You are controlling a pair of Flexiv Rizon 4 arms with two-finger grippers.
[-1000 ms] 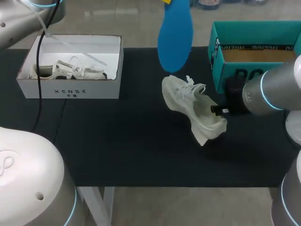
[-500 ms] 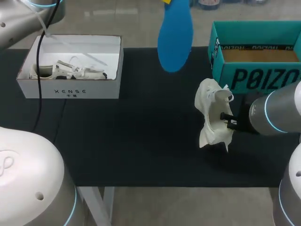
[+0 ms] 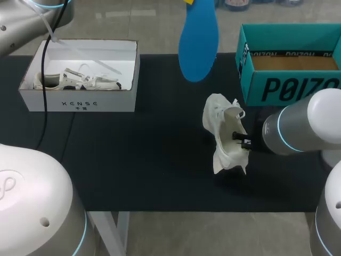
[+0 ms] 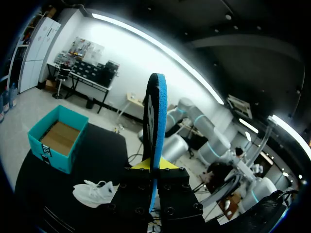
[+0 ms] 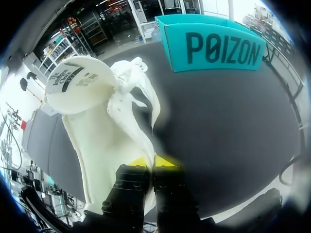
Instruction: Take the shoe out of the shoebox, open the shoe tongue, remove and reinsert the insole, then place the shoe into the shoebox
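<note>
1. Right tool (image 5: 153, 162): the yellow tips are pressed close together, pinching an edge of the shoe (image 5: 107, 121) from both sides. The rest of the shoe lies ahead of the fingers.
2. Head view: the shoe is pale cream and is held tilted, toe toward the far edge, at about 4 o'clock from the middle of the table (image 3: 133, 160). It is near the teal box (image 3: 290, 69), at the box's 7 o'clock. Its opening faces the right arm. I cannot tell whether its lower end touches the table.
3. Right wrist view: a pale rounded part of the shoe carries a few lines of small dark print. Laces are bunched just beside it.
4. Left tool (image 4: 154, 165): clamped on the lower end of the blue insole (image 4: 155, 121), which stands upright and edge-on between the fingers.
5. Head view: the insole hangs above the table's far edge at about 12 o'clock, well apart from the shoe.
6. The teal box sits at 2 o'clock, open, with a brown cardboard floor showing. It has large dark lettering on its long side and smaller print on the end facing the middle of the table.
7. A white box (image 3: 80, 98) sits at 10 o'clock, open, with a second shoe (image 3: 80, 80) lying on its side inside. There is small dark lettering on the box's near wall.
</note>
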